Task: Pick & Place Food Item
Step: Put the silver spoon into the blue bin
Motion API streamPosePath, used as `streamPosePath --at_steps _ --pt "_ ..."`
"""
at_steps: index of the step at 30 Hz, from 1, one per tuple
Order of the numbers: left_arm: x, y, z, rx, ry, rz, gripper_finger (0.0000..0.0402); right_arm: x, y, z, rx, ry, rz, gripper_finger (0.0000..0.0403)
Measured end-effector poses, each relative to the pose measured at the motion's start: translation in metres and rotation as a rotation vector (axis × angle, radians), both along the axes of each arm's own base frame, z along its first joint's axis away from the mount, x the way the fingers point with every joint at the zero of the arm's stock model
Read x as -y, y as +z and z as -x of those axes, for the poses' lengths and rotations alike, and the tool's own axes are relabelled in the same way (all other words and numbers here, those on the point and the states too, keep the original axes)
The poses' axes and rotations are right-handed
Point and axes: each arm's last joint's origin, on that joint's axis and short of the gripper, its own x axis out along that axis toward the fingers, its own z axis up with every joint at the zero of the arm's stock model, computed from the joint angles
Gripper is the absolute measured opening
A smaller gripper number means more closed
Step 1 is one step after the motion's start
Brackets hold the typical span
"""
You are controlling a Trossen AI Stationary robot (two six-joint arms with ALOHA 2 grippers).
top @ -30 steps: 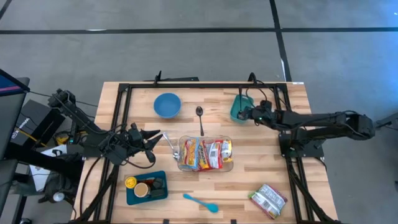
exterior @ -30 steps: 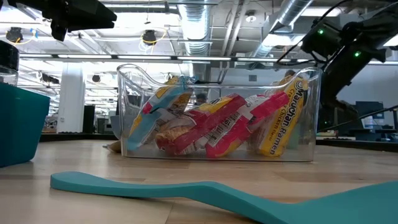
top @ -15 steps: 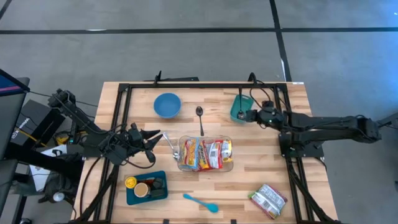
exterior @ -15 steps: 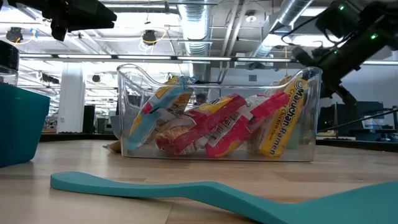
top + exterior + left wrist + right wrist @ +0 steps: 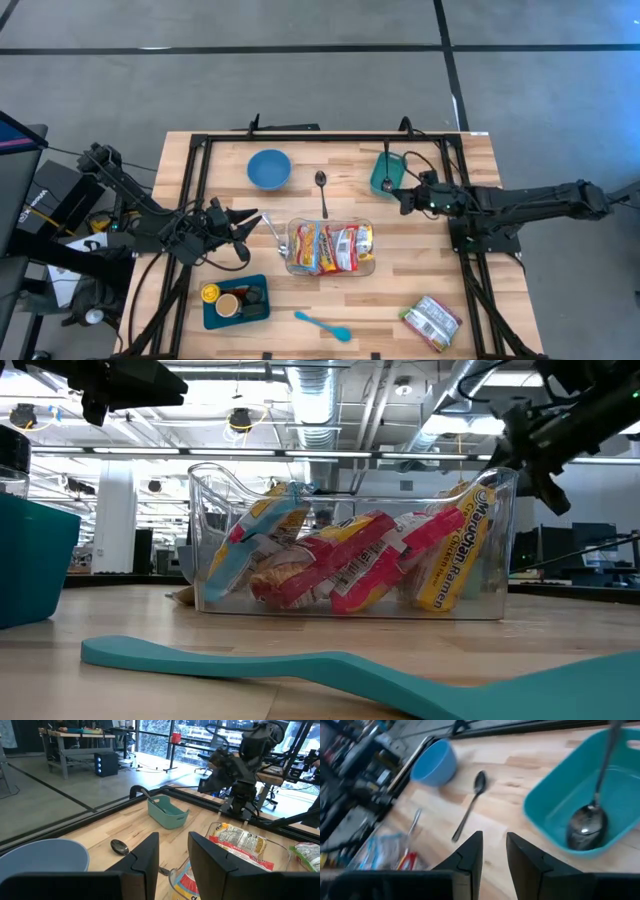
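High view: over the last second the right gripper [image 5: 398, 196] has risen beside the teal bin [image 5: 385, 176] and now sits just off the bin's near right corner. Its 2 fingers show a narrow gap in the right wrist view, holding nothing. My read: it has left the bin and is rising away from it, so the pick has not begun.

Left gripper [image 5: 252, 222] waits just beside the tub's left end, unchanged, fingers slightly parted and empty.

Task items: ramen packets [image 5: 440, 550] stand packed in the tub, mid-counter (1 more crinkled packet [image 5: 432, 322] lies loose at the near right corner).

Materials:
- Tub: rigid clear plastic, rounded corners, flared lip.
- Packets: glossy film, red, yellow and pink, likely slippery and crushable.
- Teal bin: matte plastic, a metal ladle [image 5: 588, 822] inside.
- Blue bowl [image 5: 268, 168]: smooth, round.
- Spoon [image 5: 321, 190]: polished metal, on bare wood.
- Teal spatula [image 5: 322, 324]: flat, soft-looking.
- Counter [image 5: 300, 305]: pale wood planks, black frame.
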Motion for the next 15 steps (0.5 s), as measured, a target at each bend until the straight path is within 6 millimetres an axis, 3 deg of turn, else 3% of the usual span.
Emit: streamPosePath --at_steps 7,15 --pt "0.000 0.001 0.000 0.022 0.002 0.028 0.0099 -0.018 0.002 0.001 -0.006 0.140 0.046 0.0082" --pt "0.001 0.010 -0.002 0.147 0.005 0.151 0.0099 -0.031 0.003 0.003 -0.012 0.163 0.122 0.0082"
